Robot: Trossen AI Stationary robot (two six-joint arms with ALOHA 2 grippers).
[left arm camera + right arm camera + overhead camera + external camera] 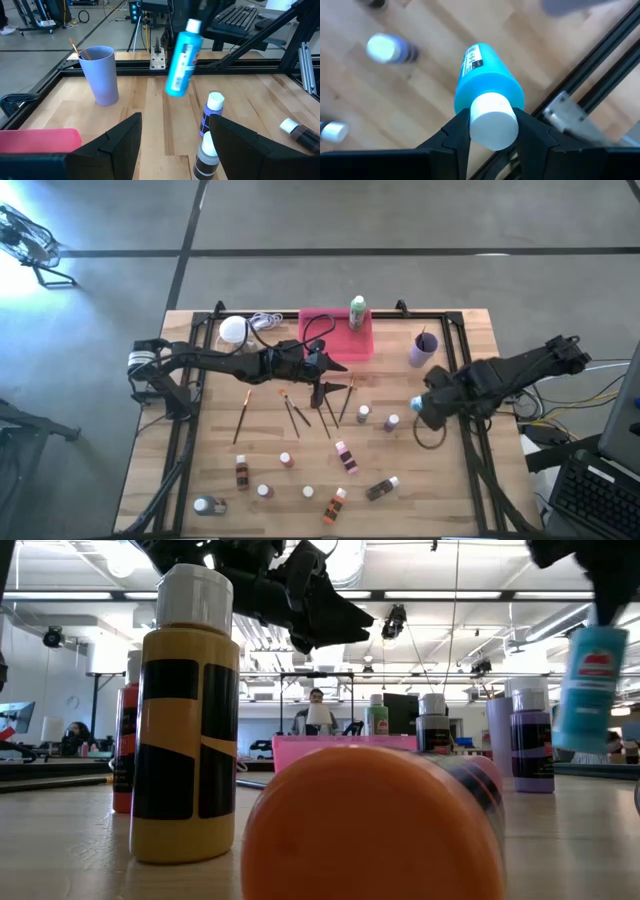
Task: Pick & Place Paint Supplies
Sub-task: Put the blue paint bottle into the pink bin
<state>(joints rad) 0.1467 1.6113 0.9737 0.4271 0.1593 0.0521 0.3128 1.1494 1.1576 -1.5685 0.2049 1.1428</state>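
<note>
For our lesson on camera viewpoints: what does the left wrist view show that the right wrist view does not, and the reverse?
Only the left wrist view shows the whole lilac plastic cup holding a thin paintbrush, and a corner of the pink rectangular tray. Only the right wrist view shows the right hand clamped on the bottle's white cap up close. Both show the blue plastic bottle lifted above the wooden table.

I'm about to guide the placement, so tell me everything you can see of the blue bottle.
The blue bottle is glossy light blue plastic with a white cap and a printed label. The right end effector grips it at the cap, so it hangs tilted, clear of the table, near the table's right side. Nothing else touches it.
</note>
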